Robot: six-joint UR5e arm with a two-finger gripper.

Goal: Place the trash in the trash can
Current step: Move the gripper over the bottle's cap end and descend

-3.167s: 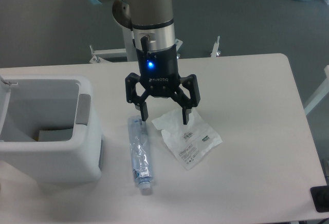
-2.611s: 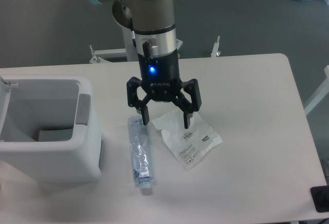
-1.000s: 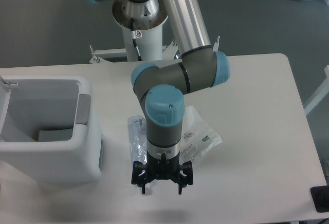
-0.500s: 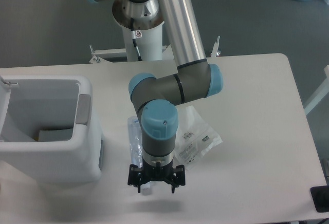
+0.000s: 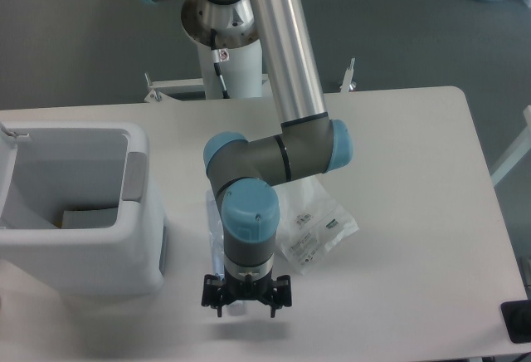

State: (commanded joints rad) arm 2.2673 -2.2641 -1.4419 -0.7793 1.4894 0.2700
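So the bottle (image 5: 217, 231) is lying on the counter (image 5: 406, 171) just to the right of the trash can (image 5: 79, 212), lengthwise with its cap end toward the near edge. Most of it is hidden under the arm; I can only see a sliver of clear plastic next to the wrist and maybe a bit of the cap end between the fingers. The pouch (image 5: 319, 227) lies flat on the far side of the bottle from the trash can, partly tucked behind the arm too.

The tool (image 5: 246, 302) is pointing straight down over the cap end of the bottle, fingers spread apart, not gripping anything as far as I can tell. It's low, close to the counter, but I can't say whether the fingertips are touching the bottle.

My read: this is the reach-and-grab step for the bottle, nothing's in the trash can from the trash yet. There's some flat thing in the bottom of it, can't tell what.

Next move looks like settling so the fingers straddle the bottle, closing on it, lifting clear of the trash can's thick rim, then swinging over the opening. A round, slippery bottle grabbed near the end might tip or roll, so a centered grip would help.
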